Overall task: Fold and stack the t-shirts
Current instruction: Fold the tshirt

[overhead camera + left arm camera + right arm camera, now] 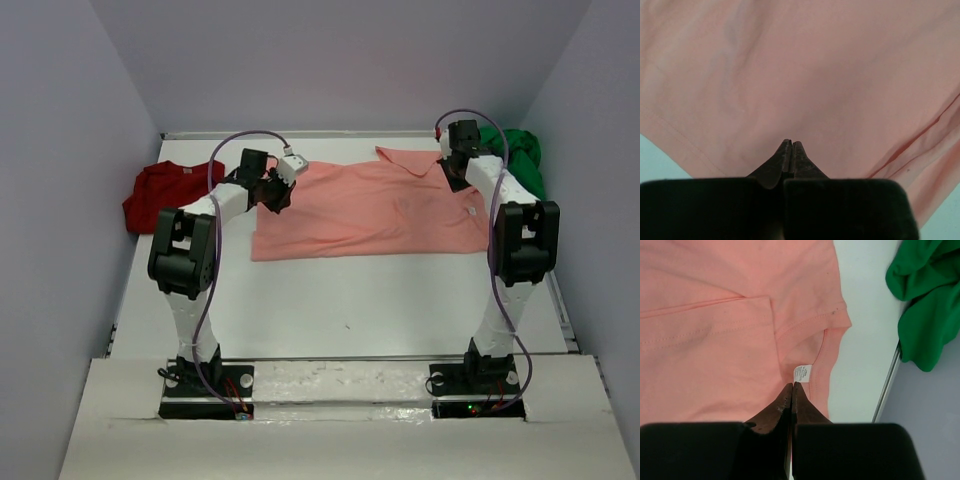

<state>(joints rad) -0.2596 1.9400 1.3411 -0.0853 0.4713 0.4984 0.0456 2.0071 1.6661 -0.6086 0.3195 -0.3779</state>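
Note:
The salmon-pink t-shirt lies spread across the back middle of the table, with a sleeve folded in. My left gripper is shut over its left edge. In the left wrist view the closed tips rest against smooth pink cloth, and no cloth shows between the jaws. My right gripper is shut by the collar. Its tips sit just below the white neck label. The dark red t-shirt lies crumpled at the far left. The green t-shirt is bunched at the back right and also shows in the right wrist view.
Grey side walls close in the table on the left, back and right. A metal rail runs along the table's right edge beside the green shirt. White tabletop lies between the pink shirt and the arm bases.

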